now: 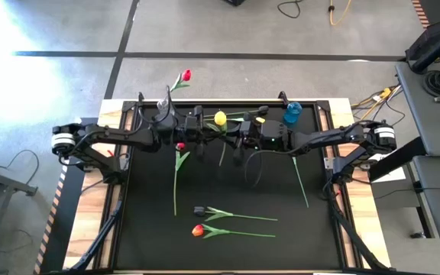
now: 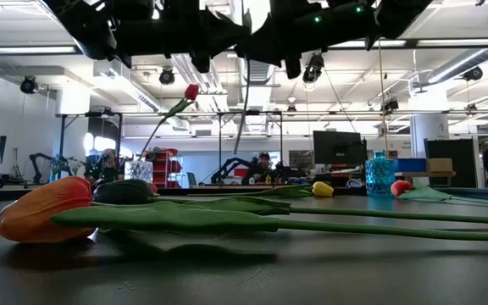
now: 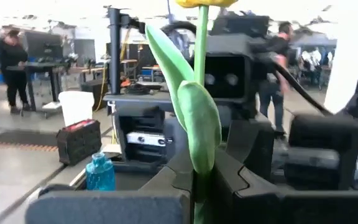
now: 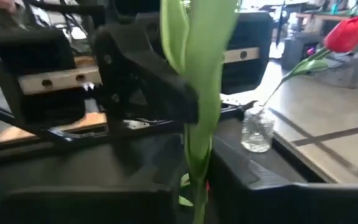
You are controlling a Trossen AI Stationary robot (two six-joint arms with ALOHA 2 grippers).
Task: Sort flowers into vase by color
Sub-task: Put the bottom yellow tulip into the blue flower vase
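Both arms meet over the far middle of the table. A yellow tulip (image 1: 220,118) stands upright between them, clear of the table, its stem (image 2: 242,127) hanging below the arms. My left gripper (image 1: 207,143) and my right gripper (image 1: 234,147) are both shut on that stem. A clear vase (image 4: 257,130) at the far left holds a red tulip (image 1: 186,75). A blue vase (image 1: 292,113) stands at the far right. On the table lie a red tulip (image 1: 179,145), a near-black one (image 1: 199,210) and an orange one (image 1: 197,230). My left gripper pinches the yellow tulip's stem (image 3: 196,177) between its two fingers, below a long leaf (image 3: 197,118). The stem runs upright across the fingers, and the head (image 3: 201,2) stands above them. My right gripper pinches the same stem (image 4: 197,180) between its two fingers, among the leaves. In its wrist view the left gripper's fingers (image 4: 148,87) show on the stem farther up. The tulip is lifted clear of the table.
Another yellow head (image 2: 322,188) and a red one (image 2: 401,186) lie near the blue vase (image 2: 379,174). The red one's stem (image 1: 300,179) lies at the right. The orange tulip (image 2: 45,212) and its leaves lie at the near edge. People stand in the room beyond.
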